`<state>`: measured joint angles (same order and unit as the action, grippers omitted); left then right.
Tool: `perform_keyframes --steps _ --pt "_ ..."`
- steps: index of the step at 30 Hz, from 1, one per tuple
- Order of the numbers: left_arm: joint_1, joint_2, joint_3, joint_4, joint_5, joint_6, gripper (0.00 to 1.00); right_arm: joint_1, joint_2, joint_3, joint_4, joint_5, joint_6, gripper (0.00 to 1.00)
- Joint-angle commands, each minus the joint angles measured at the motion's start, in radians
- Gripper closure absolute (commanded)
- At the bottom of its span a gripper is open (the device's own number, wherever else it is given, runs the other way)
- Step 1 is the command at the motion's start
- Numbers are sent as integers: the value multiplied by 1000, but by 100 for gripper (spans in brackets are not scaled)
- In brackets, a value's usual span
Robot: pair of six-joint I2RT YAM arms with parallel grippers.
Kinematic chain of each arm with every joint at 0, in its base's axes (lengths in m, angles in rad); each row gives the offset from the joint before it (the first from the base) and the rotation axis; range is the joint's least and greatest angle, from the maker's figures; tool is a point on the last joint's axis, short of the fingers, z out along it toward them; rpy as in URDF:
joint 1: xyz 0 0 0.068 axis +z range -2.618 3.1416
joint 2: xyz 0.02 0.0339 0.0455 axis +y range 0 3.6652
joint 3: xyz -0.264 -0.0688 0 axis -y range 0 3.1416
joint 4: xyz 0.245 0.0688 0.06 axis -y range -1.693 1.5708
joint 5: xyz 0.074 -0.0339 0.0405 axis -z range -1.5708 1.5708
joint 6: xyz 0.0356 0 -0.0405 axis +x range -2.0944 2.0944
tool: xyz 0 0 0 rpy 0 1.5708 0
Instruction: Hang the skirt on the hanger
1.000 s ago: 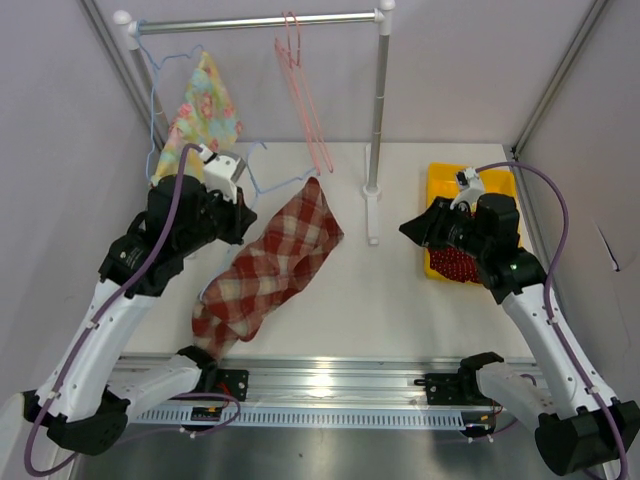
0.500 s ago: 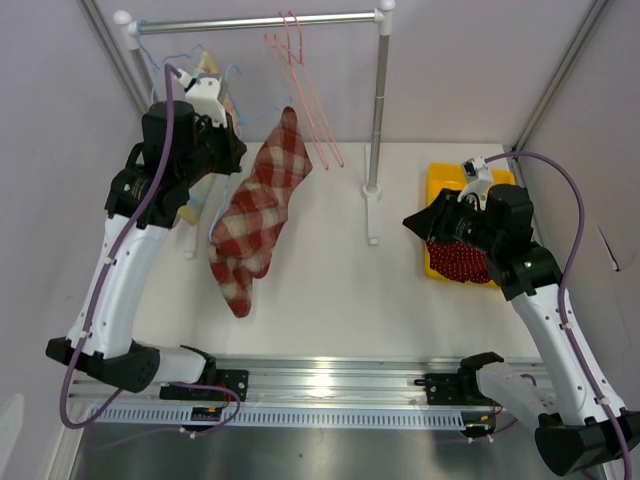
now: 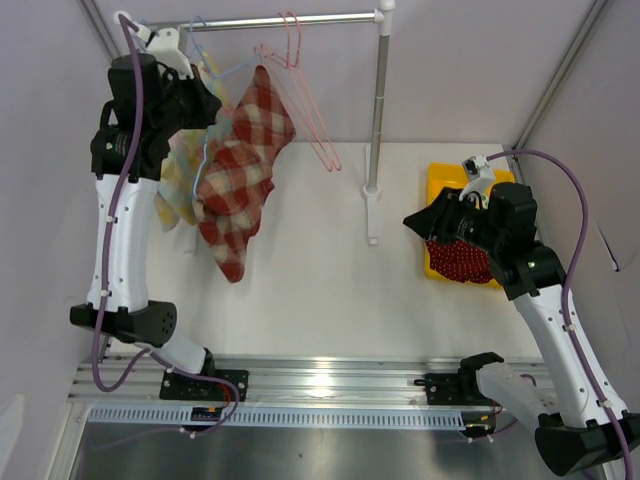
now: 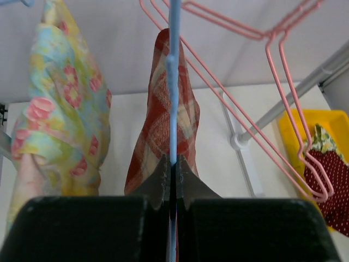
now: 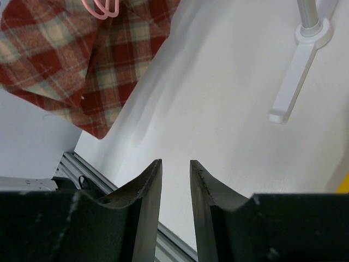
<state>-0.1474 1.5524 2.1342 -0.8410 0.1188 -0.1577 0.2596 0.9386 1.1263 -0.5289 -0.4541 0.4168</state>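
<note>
Left wrist: our left gripper [image 4: 172, 159] clamps the blue hanger [image 4: 174, 65] so the skirt [image 4: 158, 125] hangs clear; right gripper [image 5: 175, 164] half-open, empty

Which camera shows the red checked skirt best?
The top camera: the whole skirt hangs there, top to bottom, below the rail. The left wrist camera sees only a narrow strip behind the blue hanger. The right wrist camera catches just part of it in its top corner.
</note>
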Motion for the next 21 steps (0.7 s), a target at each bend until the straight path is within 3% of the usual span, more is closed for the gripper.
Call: perform_keyframes --steps 1,21 --pt "58 26 139 83 91 -52 100 -2 -4 49 -8 -17 -15 67" --pt "193 161 196 166 174 -112 100 -3 -4 36 -20 -17 -27 67"
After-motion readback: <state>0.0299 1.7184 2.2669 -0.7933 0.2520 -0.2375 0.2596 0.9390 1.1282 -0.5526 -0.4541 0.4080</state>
